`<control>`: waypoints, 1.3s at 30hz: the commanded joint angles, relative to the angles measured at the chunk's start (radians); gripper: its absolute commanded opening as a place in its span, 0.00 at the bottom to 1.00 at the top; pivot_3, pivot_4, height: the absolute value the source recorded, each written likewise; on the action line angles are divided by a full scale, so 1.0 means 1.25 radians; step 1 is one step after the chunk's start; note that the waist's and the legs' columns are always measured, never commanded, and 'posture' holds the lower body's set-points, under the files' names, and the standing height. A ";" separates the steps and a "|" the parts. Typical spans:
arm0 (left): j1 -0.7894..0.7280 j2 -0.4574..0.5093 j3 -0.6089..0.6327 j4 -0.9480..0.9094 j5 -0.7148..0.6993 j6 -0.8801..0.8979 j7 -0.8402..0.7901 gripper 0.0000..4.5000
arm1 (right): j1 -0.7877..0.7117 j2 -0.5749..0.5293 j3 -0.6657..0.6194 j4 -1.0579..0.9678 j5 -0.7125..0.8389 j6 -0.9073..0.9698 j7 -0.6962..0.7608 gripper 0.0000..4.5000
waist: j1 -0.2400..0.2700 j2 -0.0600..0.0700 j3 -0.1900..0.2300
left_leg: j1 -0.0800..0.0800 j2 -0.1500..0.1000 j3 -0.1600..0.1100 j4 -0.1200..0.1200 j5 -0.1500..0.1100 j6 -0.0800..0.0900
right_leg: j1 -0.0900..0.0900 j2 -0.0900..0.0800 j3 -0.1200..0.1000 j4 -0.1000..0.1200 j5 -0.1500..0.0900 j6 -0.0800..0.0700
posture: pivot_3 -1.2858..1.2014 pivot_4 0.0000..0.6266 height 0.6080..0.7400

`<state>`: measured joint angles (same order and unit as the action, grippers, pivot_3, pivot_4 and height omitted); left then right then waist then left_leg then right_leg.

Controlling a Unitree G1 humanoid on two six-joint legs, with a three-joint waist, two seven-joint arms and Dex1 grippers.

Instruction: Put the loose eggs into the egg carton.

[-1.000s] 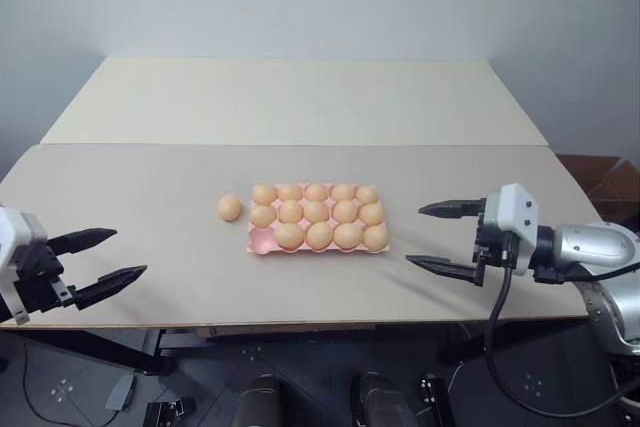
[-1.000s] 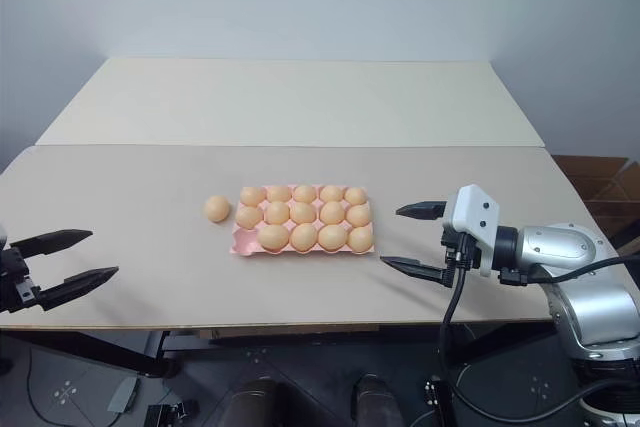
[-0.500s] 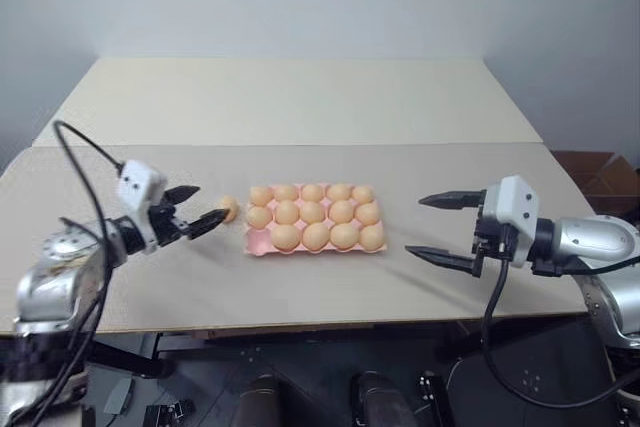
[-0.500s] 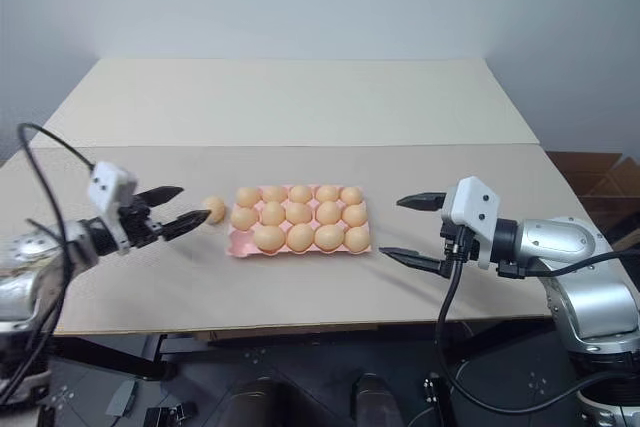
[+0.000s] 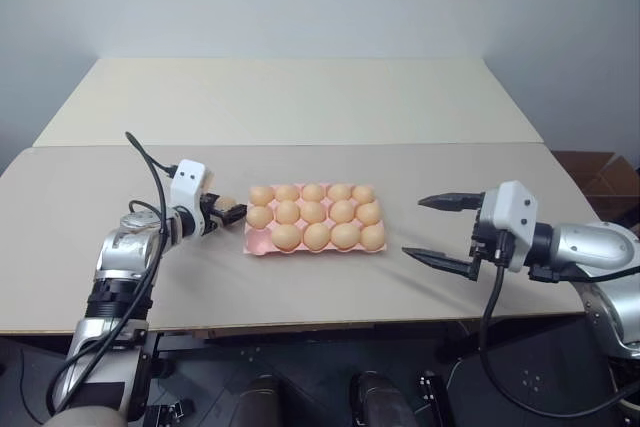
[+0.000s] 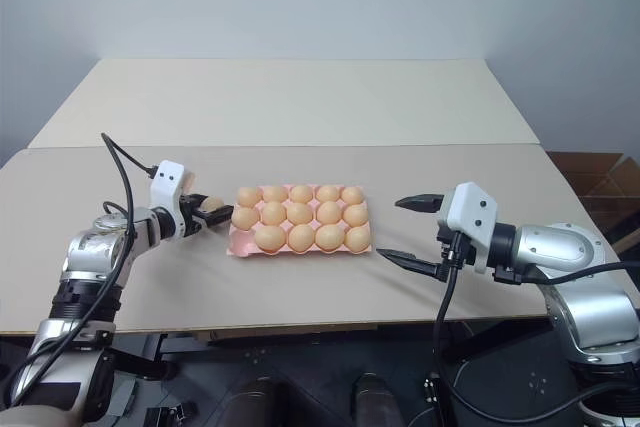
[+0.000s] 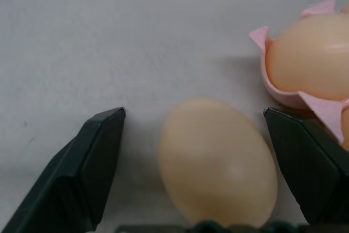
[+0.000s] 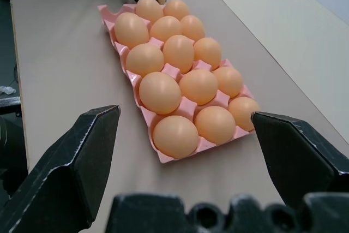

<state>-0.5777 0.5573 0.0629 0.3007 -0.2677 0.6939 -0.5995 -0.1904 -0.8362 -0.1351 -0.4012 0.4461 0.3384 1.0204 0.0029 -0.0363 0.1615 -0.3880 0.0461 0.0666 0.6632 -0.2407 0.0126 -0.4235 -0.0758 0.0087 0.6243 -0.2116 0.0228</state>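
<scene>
Straddling 1 smooth pale orange-tan loose egg (image 7: 218,162) with spread-apart left gripper (image 7: 204,135), risking a nudge against flat pink moulded egg carton (image 7: 305,99).

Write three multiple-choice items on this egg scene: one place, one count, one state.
1. Where is the loose egg?
A. between the left end effector's fingers
B. at the table's far edge
C. under the right end effector

2. How many eggs sit in the egg carton?
A. ten
B. fourteen
C. fifteen

3. How is the right end effector?
A. shut on an egg
B. shut, empty
C. open, empty

Key: 1 A, the loose egg lies on the table between the fingers of the left end effector. 2 B, the egg carton has one empty corner cup. 3 C, the right end effector has its fingers spread wide with nothing between them.
</scene>
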 commanded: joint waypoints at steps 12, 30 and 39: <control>0.086 0.098 0.038 -0.253 -0.045 -0.011 -0.095 0.43 | -0.015 0.002 -0.021 -0.024 0.009 -0.010 -0.035 1.00 | -0.005 0.000 0.000 | -0.001 0.000 0.000 0.000 0.000 0.000 | -0.001 0.000 0.000 0.000 0.000 0.000 | 0.52 0.24 1.00; 0.179 0.133 -0.023 -0.450 -0.112 -0.029 -0.216 1.00 | 0.007 0.002 -0.030 -0.058 0.016 0.004 -0.074 1.00 | 0.001 0.000 0.000 | 0.000 0.000 0.000 0.000 0.000 0.000 | 0.000 0.000 0.000 0.000 -0.001 0.001 | 0.52 0.24 1.00; 0.263 0.249 0.217 -0.471 -0.178 -0.071 -0.282 1.00 | -0.002 -0.004 -0.025 -0.053 0.022 0.000 -0.066 1.00 | -0.008 0.000 0.000 | 0.000 0.001 0.000 0.000 0.000 0.000 | -0.001 0.000 0.001 0.000 -0.001 0.001 | 0.52 0.24 1.00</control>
<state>-0.2671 0.8447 0.2571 -0.2638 -0.4671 0.6291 -0.9262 -0.1815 -0.8321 -0.1346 -0.4487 0.4546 0.3393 0.9348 -0.0075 -0.0361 0.1614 -0.3878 0.0474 0.0672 0.6632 -0.2408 0.0126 -0.4243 -0.0758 0.0094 0.6239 -0.2126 0.0234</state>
